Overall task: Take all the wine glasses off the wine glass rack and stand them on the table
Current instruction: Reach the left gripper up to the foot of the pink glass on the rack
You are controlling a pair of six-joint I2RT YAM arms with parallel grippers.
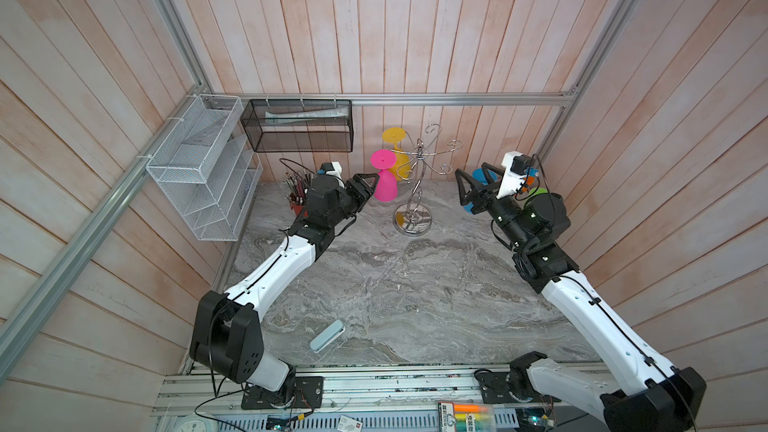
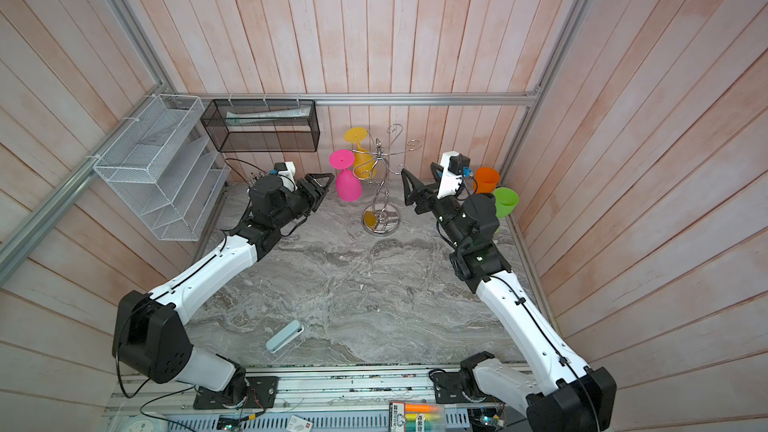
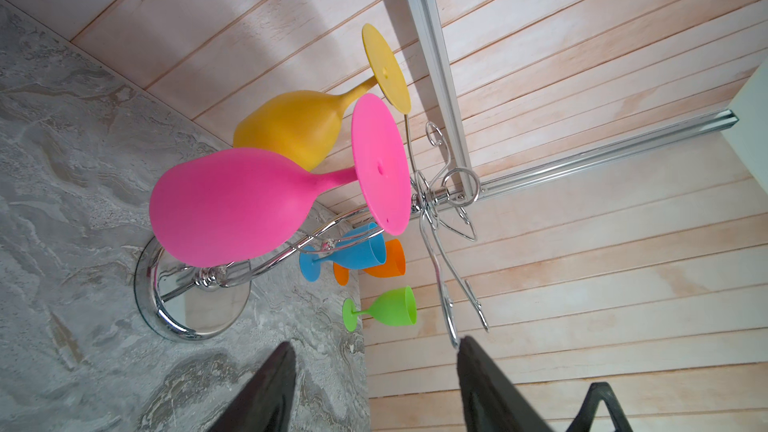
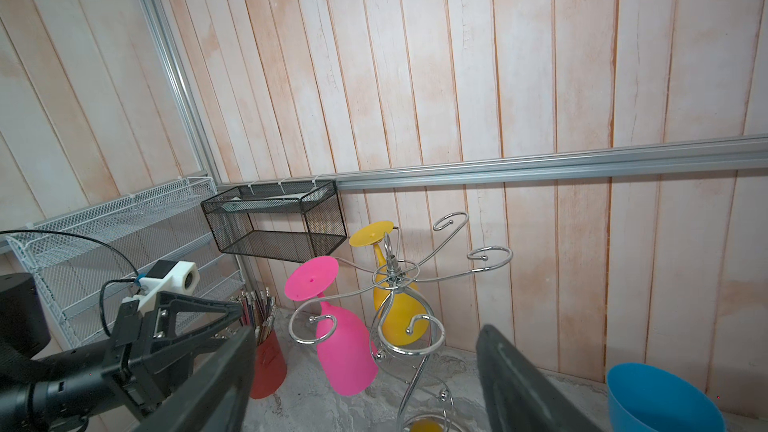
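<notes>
The chrome wine glass rack [image 1: 412, 221] [image 2: 380, 223] stands near the back wall. Two wine glasses hang upside down from its hook arms: a pink wine glass [image 1: 384, 187] [image 2: 347, 189] [image 3: 232, 209] [image 4: 345, 351] and, behind it, a yellow one [image 1: 400, 162] [image 3: 291, 126] [image 4: 399, 317]. My left gripper [image 1: 368, 189] [image 2: 322, 184] [image 3: 376, 342] is open, just left of the pink bowl, with nothing between its fingers. My right gripper [image 1: 471, 184] [image 2: 417, 184] [image 4: 365, 330] is open and empty, right of the rack [image 4: 390, 280] and pointing at it.
Blue [image 3: 357, 251], orange [image 2: 487, 178] and green [image 2: 506, 201] cups stand in the back right corner. A red pencil pot [image 1: 297, 203] sits behind the left arm. White mesh shelves [image 1: 203, 168] and a black mesh basket [image 1: 297, 124] hang on the walls. A pale blue case [image 1: 327, 335] lies near the front.
</notes>
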